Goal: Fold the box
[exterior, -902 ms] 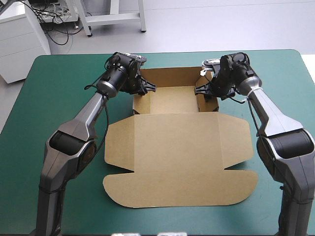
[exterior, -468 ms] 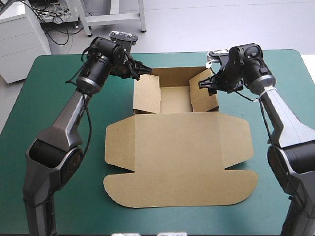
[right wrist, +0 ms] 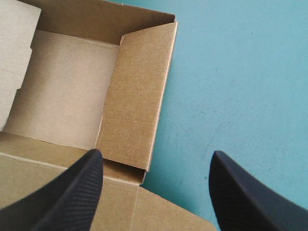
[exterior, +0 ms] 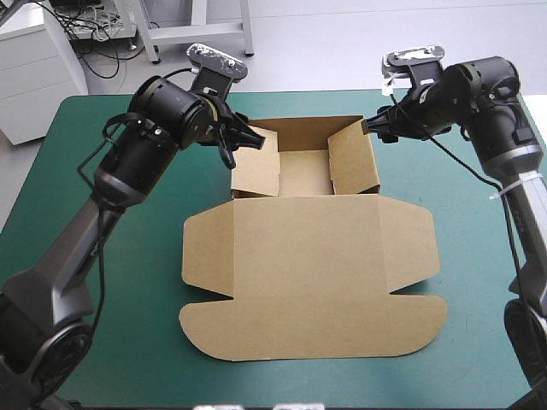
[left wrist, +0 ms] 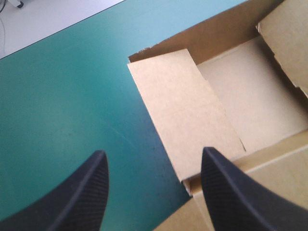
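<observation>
The brown box [exterior: 308,256] lies mid-table, its lid and front flaps flat toward the near edge. At its far end is a tray with the back wall up and both side flaps, left [exterior: 256,166] and right [exterior: 355,162], leaning inward. My left gripper [exterior: 238,139] hovers open just outside the tray's left far corner. In the left wrist view the gripper [left wrist: 154,192] is above the left flap [left wrist: 187,110] and the cover. My right gripper [exterior: 376,128] hangs open off the right far corner. Seen from the right wrist, this gripper [right wrist: 154,192] straddles the right flap's [right wrist: 134,96] outer edge.
The teal-green cover [exterior: 85,213] shows on every side of the box. The table's far edge [exterior: 291,90] runs a short way behind the tray's back wall.
Both grippers were at the tray's side flaps earlier. They have let go, drawn back outward and risen. The two flaps now stand free and lean inward.
</observation>
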Motion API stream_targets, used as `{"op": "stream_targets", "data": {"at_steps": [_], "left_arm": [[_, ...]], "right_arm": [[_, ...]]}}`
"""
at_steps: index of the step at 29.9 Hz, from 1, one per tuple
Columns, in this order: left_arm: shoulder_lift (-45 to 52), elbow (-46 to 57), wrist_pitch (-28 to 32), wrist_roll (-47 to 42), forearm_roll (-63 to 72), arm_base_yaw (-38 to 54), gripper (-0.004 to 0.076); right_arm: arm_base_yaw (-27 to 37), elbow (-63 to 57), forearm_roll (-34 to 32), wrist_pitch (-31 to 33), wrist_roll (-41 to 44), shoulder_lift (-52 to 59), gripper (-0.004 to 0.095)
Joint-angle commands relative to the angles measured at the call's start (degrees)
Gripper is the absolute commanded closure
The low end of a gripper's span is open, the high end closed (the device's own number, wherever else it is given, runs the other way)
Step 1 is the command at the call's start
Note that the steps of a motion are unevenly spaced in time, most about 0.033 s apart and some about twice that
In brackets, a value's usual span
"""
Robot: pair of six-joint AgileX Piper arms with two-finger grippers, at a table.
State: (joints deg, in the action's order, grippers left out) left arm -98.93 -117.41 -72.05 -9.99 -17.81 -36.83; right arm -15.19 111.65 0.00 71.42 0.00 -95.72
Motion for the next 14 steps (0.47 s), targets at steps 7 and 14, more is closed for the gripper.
{"op": "stream_targets", "data": {"at_steps": [7, 14], "left_arm": [[20.6, 19.9, 1.9, -0.3, -5.9, -1.1, 0.0314], [35.2, 38.3, 4.8, -1.2, -5.9, -1.1, 0.0314]], "right_arm": [[0.3, 1.9, 0.0, -0.2, -0.8, 3.6, 0.0303], [0.3, 1.9, 0.6, -0.5, -0.5, 0.9, 0.0302]]}}
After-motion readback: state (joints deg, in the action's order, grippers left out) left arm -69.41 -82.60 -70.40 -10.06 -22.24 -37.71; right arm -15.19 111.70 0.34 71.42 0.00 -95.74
